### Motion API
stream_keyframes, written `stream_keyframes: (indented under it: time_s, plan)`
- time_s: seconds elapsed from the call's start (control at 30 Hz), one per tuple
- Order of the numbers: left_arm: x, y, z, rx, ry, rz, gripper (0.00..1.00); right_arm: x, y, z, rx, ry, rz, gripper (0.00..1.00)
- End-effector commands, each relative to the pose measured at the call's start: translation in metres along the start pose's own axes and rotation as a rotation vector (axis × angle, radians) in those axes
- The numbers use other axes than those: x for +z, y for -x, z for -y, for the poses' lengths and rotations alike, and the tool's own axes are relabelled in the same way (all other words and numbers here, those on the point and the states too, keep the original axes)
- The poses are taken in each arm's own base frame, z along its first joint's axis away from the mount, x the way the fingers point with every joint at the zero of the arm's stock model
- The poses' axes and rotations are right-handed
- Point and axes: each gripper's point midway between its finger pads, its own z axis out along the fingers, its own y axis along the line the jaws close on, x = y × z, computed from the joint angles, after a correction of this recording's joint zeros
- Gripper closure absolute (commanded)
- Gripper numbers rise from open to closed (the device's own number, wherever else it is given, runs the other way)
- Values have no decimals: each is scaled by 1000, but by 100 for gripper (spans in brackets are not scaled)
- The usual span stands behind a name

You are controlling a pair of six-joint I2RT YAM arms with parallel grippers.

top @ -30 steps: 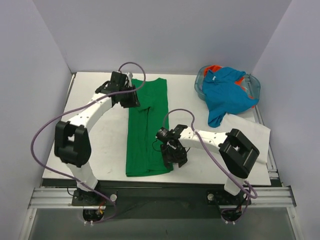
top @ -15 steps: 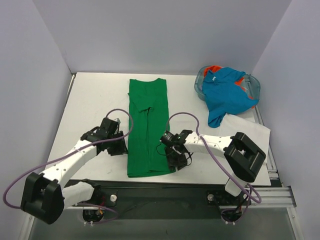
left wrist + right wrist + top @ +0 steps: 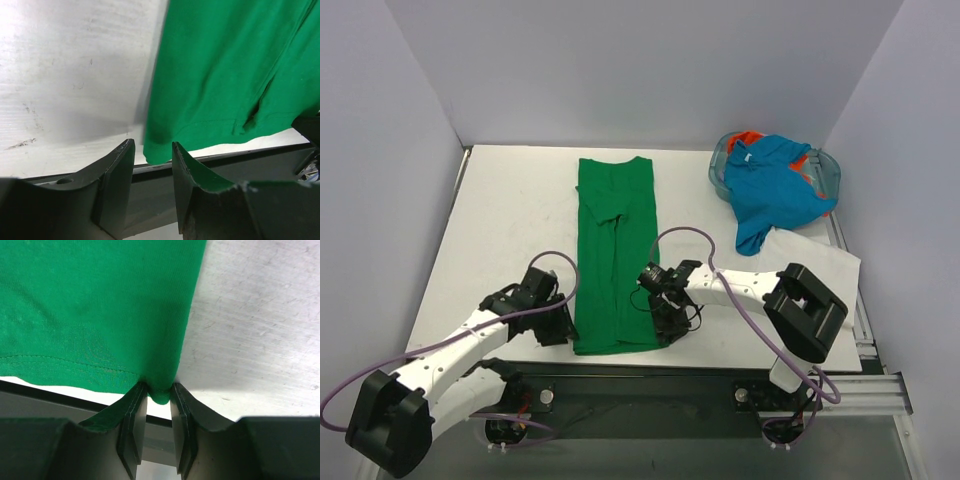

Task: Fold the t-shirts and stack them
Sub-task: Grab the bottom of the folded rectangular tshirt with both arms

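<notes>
One green t-shirt (image 3: 615,250), folded to a long strip, lies along the worktop's (image 3: 510,200) middle, hem at the near edge. The right gripper (image 3: 159,390) is closing on the hem's right corner. The left gripper (image 3: 152,155) gapes around the left corner, seemingly not yet touching. Close both fully before lifting them evenly.

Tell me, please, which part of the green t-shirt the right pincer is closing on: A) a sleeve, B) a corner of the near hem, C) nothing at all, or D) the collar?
B: in the right wrist view, the right pincer is closing on the stitched hem corner of the green t-shirt.
</notes>
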Motion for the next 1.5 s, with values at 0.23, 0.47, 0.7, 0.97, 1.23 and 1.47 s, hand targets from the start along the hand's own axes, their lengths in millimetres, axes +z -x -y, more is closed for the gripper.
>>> stream_keyframes:
  time_s: [0.23,0.47,0.7,0.97,1.23,1.47]
  plan:
    - [8,-12,4,-25,-29,-21,54,7,-13,5,11,-69,-31,74]
    - [14,-16,3,-13,-23,-31,62,8,-15,2,12,-73,-36,76]
    - [17,-16,5,6,-43,-31,92,5,-21,2,20,-81,-48,100]
    - [-4,-13,13,-35,-65,-4,100,-9,-36,2,23,-89,-57,100]
    - [-24,-27,5,-50,-56,-18,100,-26,-59,-3,16,-90,-70,100]
    - [-43,-37,8,-74,-110,-20,100,-47,-77,-11,9,-80,-64,100]
